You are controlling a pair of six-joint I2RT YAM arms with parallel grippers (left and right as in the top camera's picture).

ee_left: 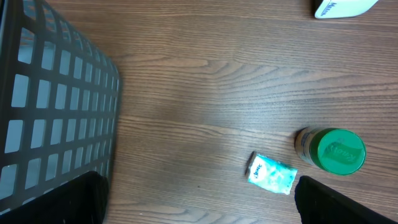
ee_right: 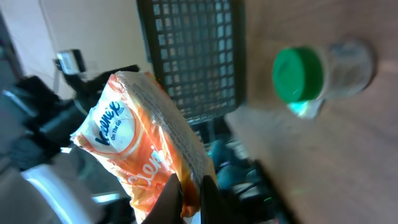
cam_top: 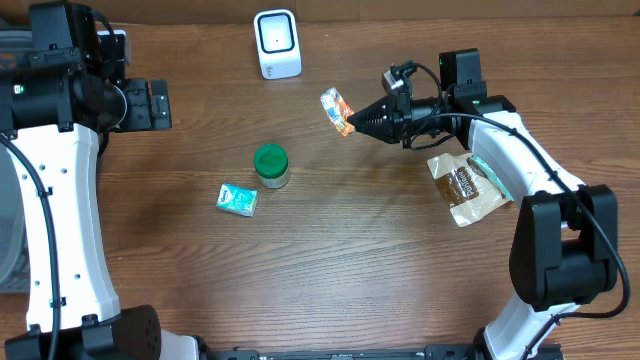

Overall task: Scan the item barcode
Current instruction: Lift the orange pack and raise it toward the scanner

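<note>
Right gripper (cam_top: 352, 121) is pinching the orange-and-white plastic tissue packet (cam_top: 336, 108) by one end, jaws pressed together on its seam. The packet is hanging above the table, near the white box-shaped barcode scanner (cam_top: 277, 43), to its right and lower in the overhead view. Left gripper (cam_top: 155, 104) is sitting far left, jaws spread wide, holding nothing.

Judgement: the barcode is being presented. I cannot tell which face is carrying the code, so the wrist probably needs to be rolling slowly, with the packet flat toward the scanner window.

Room: bare wooden table (cam_top: 350, 280) is lying between packet and scanner. The green-lidded clear jar (cam_top: 271, 165), small teal packet (cam_top: 237, 199) and brown foil pouch (cam_top: 468, 190) are lying well apart from that path.
</note>
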